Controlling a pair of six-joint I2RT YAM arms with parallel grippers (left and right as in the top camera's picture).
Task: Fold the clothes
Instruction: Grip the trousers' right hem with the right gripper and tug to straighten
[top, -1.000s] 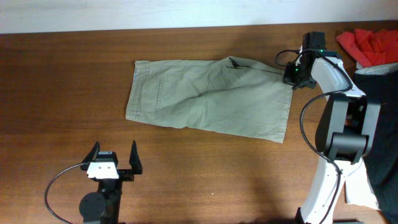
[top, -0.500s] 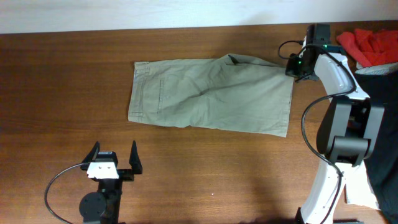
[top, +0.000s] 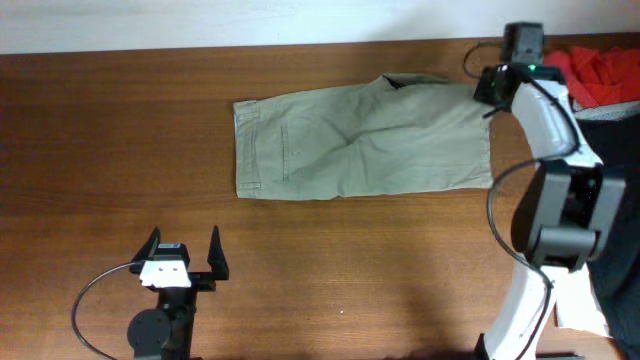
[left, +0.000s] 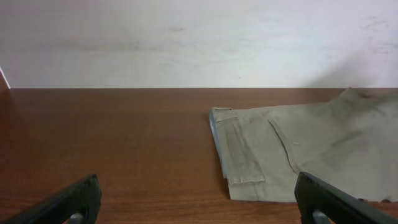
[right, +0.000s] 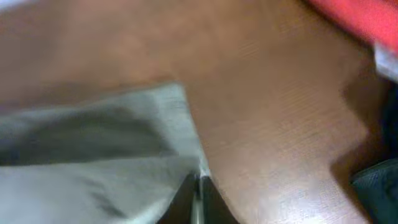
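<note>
Khaki shorts (top: 360, 140) lie flat on the brown table, waistband to the left; they also show in the left wrist view (left: 311, 149). My right gripper (top: 487, 92) is shut on the shorts' upper right corner (right: 180, 155) at the far right of the table. My left gripper (top: 183, 262) is open and empty near the front left, well short of the shorts; its fingers (left: 199, 202) frame the waistband end.
Red cloth (top: 600, 72) lies at the back right corner, also at the top of the right wrist view (right: 360, 18). Dark fabric (top: 612, 190) hangs at the right edge. A white wall runs behind the table.
My right gripper has pulled the shorts' corner right and toward the back. The whole garment slid right and straightened. The left arm has not moved.
</note>
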